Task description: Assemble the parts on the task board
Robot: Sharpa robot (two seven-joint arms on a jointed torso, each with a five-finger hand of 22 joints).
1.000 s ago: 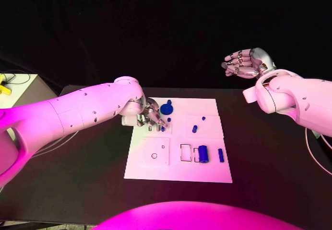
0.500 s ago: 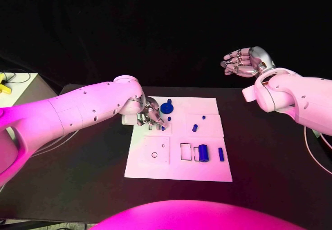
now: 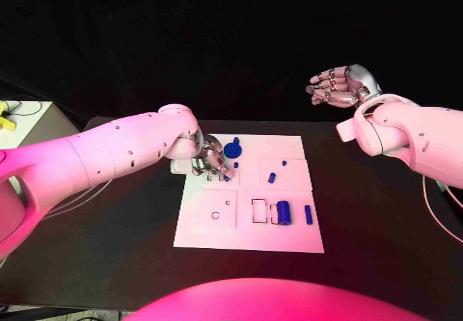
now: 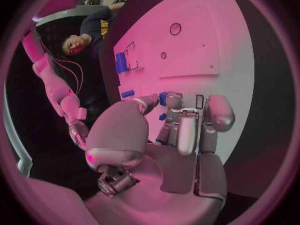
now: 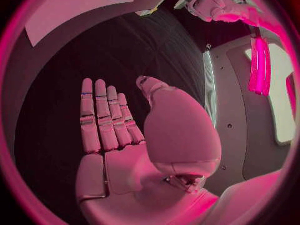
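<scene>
1. Task board (image 3: 290,241) lies flat in the middle of the black table (image 3: 386,254), and we see small blue parts scattered over it.
2. Our left hand (image 3: 211,163) hangs low over the far left area of the board, fingers pointing down and drawn close together.
3. In the left wrist view that hand (image 4: 181,135) has a small blue part (image 4: 164,98) at its fingertips, against the board (image 4: 187,45); we cannot tell whether the fingers pinch it or merely touch it.
4. A round blue part (image 3: 233,151) sits just beside the left hand, on the side toward the board's far edge.
5. Near the board's middle we see a short blue peg (image 3: 271,178) lying alone, with a smaller blue piece (image 3: 284,164) beyond it.
6. In the near right area a thick blue cylinder (image 3: 284,213) stands next to outlined slots, and a thin blue bar (image 3: 308,215) lies just to its right.
7. Our right hand (image 3: 338,87) is raised well clear of the table, beyond its far right corner, holding nothing.
8. In the right wrist view its fingers (image 5: 103,117) are straight and pressed side by side, the thumb set apart
</scene>
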